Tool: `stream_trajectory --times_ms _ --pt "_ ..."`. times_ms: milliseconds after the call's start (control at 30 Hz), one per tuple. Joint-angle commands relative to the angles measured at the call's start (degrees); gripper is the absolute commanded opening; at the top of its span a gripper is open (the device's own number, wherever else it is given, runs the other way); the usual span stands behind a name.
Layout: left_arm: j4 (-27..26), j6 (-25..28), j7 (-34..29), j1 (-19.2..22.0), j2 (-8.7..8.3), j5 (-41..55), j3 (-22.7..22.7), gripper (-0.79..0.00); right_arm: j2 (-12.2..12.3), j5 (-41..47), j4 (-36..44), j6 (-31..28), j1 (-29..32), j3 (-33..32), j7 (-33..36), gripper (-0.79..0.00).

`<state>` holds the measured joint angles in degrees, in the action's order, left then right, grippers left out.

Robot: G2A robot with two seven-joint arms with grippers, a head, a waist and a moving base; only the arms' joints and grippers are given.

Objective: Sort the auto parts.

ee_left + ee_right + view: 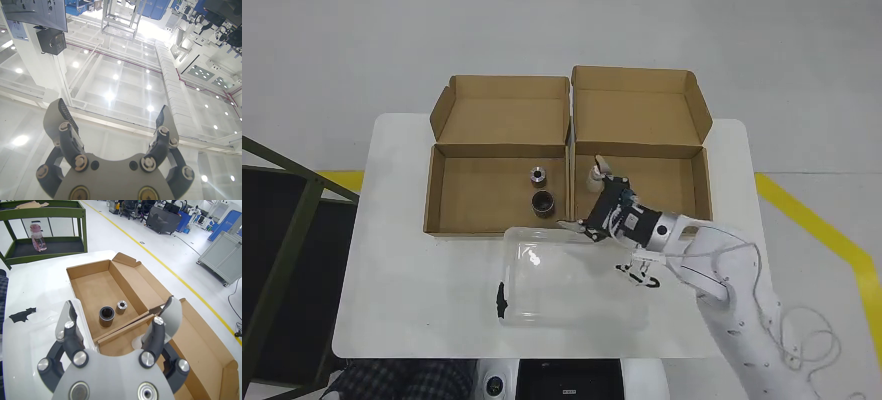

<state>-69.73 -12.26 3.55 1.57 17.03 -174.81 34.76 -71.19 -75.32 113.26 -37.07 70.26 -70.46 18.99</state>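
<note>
Two open cardboard boxes stand side by side at the back of the table. The left box (457, 195) (88, 283) holds a dark ring-shaped bushing (543, 203) (106, 316) and a smaller steel cylinder (536, 176) (121, 307), both upright. In the right box (672, 185) (198, 336) lies a white part (595, 178) (136, 342), half hidden behind a finger. My right gripper (585, 205) (120, 304) hangs open and holds nothing, above the boxes' shared wall near their front edge. My left gripper (113, 115) is open, holds nothing and points up at the ceiling.
A clear plastic tray (572, 285) (37, 325) sits in front of the boxes, with a black scrap (501, 300) (23, 314) at its left rim. A green cart (47, 228) with a pink bottle (37, 238) stands beyond the table's left side.
</note>
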Motion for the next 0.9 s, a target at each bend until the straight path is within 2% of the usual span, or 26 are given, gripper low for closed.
stream_trajectory --times_ms 0,667,867 --pt "0.0 0.0 0.0 0.0 0.00 0.0 0.0 0.000 0.5 -0.9 0.6 -0.9 2.4 -2.7 -2.3 0.000" --pt "0.0 0.0 0.0 0.0 0.00 0.0 0.0 0.000 3.4 -0.9 -3.0 0.1 21.8 -26.5 -19.7 0.000" --pt "0.0 0.0 0.0 0.0 0.00 0.0 0.0 0.000 3.8 -1.9 -4.1 -0.1 26.7 -30.9 -25.4 0.000"
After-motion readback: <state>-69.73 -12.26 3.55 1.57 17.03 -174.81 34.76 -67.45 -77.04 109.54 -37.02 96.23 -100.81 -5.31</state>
